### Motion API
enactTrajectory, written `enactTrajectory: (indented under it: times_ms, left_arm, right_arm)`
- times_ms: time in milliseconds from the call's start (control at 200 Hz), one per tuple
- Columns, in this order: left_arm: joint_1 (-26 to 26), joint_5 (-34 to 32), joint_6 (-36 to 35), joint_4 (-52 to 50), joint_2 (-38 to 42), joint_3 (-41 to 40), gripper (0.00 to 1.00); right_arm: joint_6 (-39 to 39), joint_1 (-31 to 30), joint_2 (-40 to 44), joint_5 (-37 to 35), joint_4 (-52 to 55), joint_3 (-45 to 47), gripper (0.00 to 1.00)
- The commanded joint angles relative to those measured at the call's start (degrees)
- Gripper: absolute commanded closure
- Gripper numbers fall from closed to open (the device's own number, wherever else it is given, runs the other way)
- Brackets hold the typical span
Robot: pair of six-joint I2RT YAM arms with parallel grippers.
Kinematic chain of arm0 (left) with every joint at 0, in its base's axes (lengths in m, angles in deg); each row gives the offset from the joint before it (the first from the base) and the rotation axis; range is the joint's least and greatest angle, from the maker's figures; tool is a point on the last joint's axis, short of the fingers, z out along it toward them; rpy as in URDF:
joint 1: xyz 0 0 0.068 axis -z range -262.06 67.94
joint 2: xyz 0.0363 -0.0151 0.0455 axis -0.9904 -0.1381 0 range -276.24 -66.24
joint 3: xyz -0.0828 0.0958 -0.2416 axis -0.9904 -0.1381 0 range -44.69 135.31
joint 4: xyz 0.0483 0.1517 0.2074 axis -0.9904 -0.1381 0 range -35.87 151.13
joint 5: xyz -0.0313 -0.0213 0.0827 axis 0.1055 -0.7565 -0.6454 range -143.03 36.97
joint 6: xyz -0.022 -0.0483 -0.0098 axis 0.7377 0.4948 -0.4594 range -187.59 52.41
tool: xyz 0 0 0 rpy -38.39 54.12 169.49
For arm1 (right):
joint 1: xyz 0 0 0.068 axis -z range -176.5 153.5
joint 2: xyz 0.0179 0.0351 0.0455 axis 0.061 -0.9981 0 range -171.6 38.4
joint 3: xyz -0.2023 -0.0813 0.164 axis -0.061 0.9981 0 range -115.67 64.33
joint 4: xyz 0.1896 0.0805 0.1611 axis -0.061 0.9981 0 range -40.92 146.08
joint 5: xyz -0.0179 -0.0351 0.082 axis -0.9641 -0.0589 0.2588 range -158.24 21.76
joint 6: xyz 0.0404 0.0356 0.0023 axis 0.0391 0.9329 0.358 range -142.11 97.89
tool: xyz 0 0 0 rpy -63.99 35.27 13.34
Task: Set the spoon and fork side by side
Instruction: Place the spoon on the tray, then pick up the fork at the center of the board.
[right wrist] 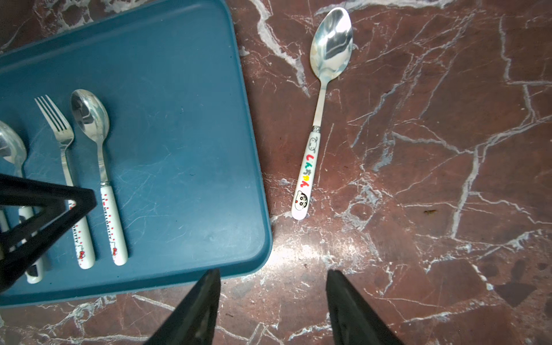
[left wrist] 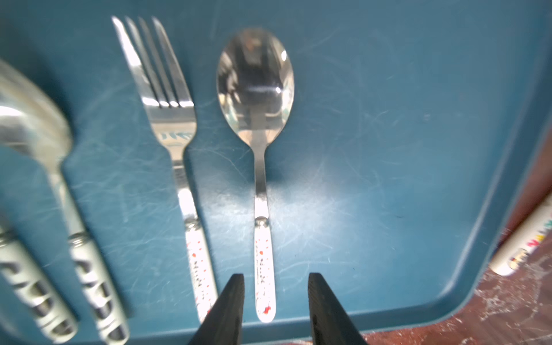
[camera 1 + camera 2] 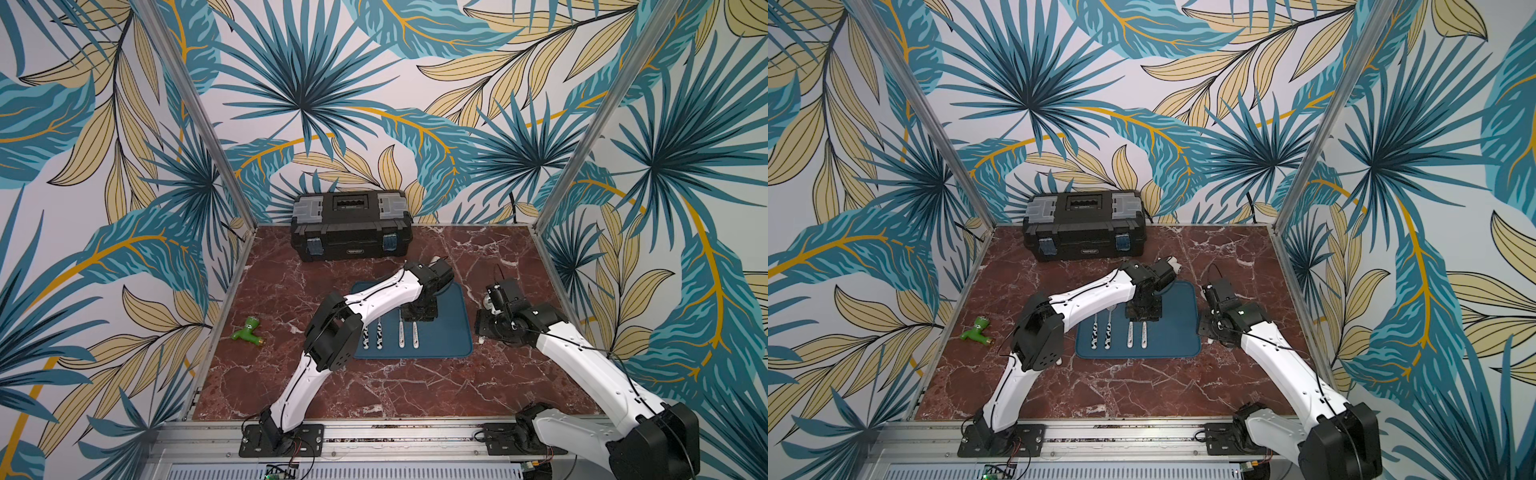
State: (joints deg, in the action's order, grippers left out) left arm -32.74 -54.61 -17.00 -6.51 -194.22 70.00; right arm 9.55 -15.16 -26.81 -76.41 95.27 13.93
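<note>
red-dotted steel spoon (image 2: pixel 256 86) lies just beside its matching fork (image 2: pixel 167 116) on the blue tray (image 2: pixel 403 167); left gripper (image 2: pixel 275 277) straddles the spoon's handle, jaws apart; right gripper (image 1: pixel 272 273) spread, empty.

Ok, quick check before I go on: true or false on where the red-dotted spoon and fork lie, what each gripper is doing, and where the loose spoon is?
1. The red-dotted spoon and red-dotted fork lie side by side on the blue tray. True.
2. The left gripper is clamped on the spoon's handle. False: its jaws stand open, one on each side of the handle.
3. The colourful-handled spoon lies on the tray. False: it lies on the marble table, beside the tray.
4. The right gripper is open and holds nothing. True.
</note>
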Motion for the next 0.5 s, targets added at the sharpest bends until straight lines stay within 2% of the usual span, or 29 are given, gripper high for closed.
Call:
enactTrajectory:
  times_ms: [0, 120, 235, 385, 496]
  left_arm:
    - [-0.24, -5.78, -0.33, -3.37, 7.63, -0.03, 0.57]
    - [-2.27, -7.26, 1.1, 2.74, 17.5, -13.07, 0.55]
    - [-6.47, -7.22, 2.79, 7.23, 27.98, -27.35, 0.55]
    - [-12.71, -7.33, 2.81, 7.43, 38.48, -42.09, 0.55]
    - [-15.91, -7.81, 2.51, 7.56, 44.84, -49.6, 0.55]
  right_arm:
    - [0.93, 0.52, 0.97, -3.75, 1.29, 1.17, 0.35]
    - [1.47, 1.4, 0.57, -5.41, 1.86, 1.33, 0.35]
    - [1.74, 2.22, -0.26, -5.45, 1.93, 1.3, 0.35]
    - [2.18, 2.29, -1.65, -4.5, 0.63, 1.6, 0.35]
    - [2.61, 2.29, -2.87, -3.92, -0.07, 1.48, 0.35]
